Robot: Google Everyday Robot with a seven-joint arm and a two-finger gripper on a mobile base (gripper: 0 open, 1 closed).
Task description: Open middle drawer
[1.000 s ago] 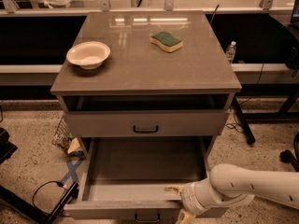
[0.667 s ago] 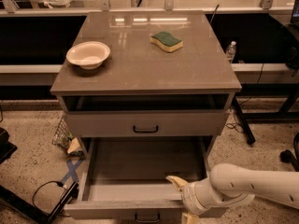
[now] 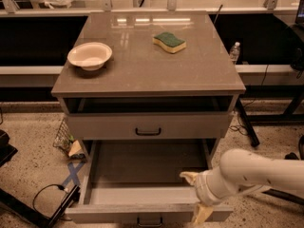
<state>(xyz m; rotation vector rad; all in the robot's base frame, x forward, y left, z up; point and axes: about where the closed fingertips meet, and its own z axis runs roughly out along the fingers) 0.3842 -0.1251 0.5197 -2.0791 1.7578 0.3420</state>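
Note:
The middle drawer (image 3: 142,167) stands pulled far out below the shut top drawer (image 3: 147,126). Its plain grey inside shows, and its front panel (image 3: 118,213) with a small black handle (image 3: 149,221) lies at the bottom edge of the view. My gripper (image 3: 196,196) on the white arm (image 3: 256,172) is at the drawer's front right corner. It is open: one cream finger (image 3: 189,176) hangs over the inside, and the other lies in front of the front panel. The bottom drawer is hidden under the open one.
On the cabinet top (image 3: 142,65) are a white bowl (image 3: 90,56) at the left and a green and yellow sponge (image 3: 169,42) at the back right. A water bottle (image 3: 234,52) stands to the right. A wire basket (image 3: 64,137), blue tape and cables lie on the floor at the left.
My gripper has shifted a little up and to the right over the drawer's front right corner. The drawer stays pulled out as before.

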